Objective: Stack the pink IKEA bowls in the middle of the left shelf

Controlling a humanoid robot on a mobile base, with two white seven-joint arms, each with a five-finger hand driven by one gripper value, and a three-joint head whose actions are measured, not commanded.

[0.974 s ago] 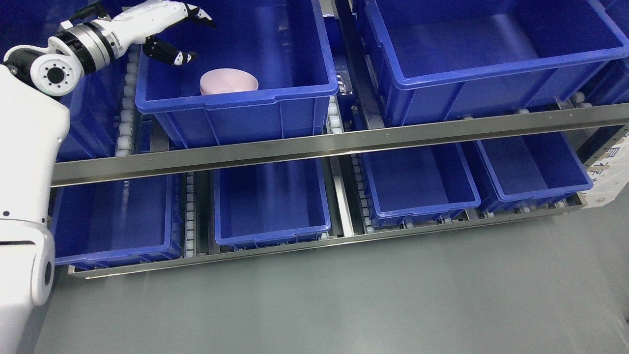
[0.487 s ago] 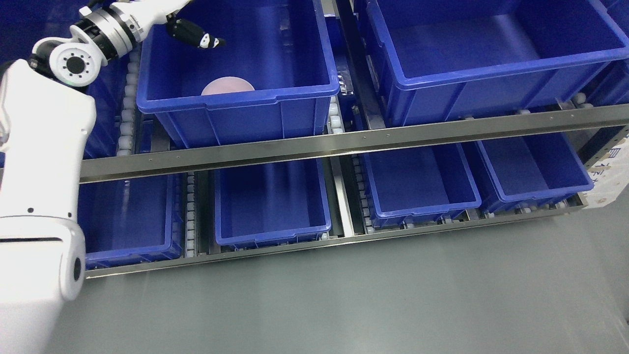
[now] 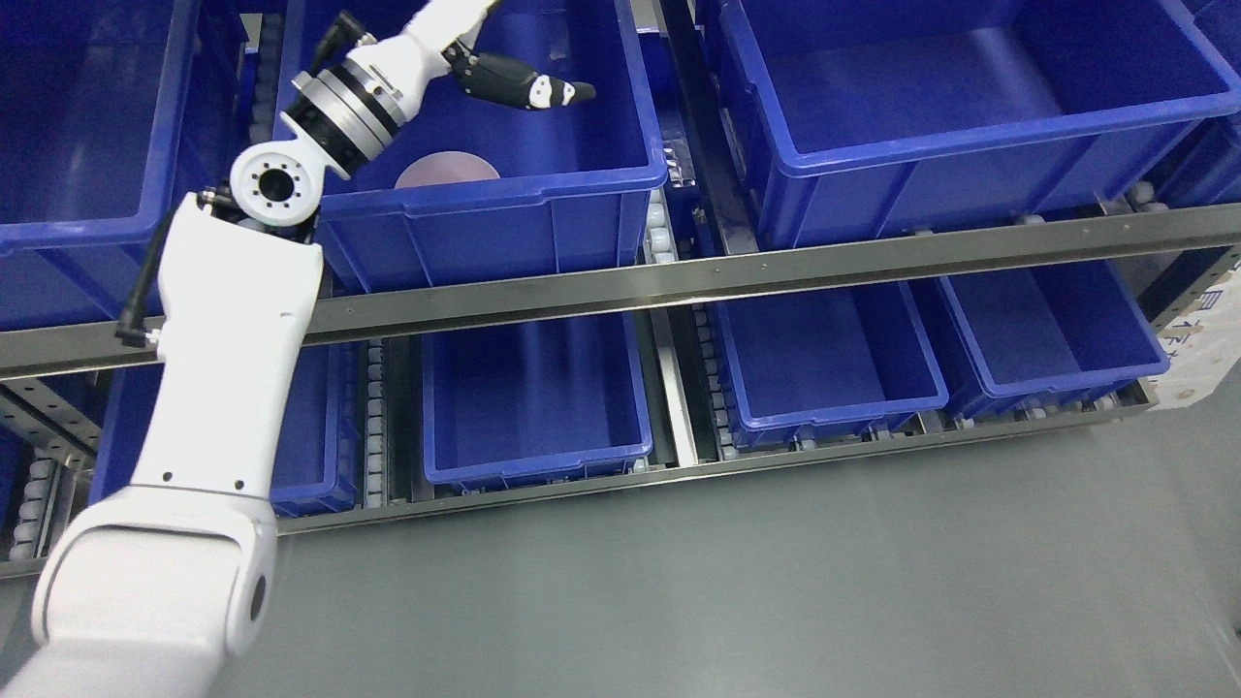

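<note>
Head view shows you the left hand [image 3: 504,68] raised above the blue bin [image 3: 465,208], fingers loose and empty; the pink bowl [image 3: 448,171] rests at its front wall, apparently just released.

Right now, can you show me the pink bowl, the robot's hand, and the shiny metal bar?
pink bowl [image 3: 448,172]: head view, on its visible top.
left hand [image 3: 504,73]: head view, on its dark thumb.
metal bar [image 3: 776,267]: head view, on its front face.
</note>
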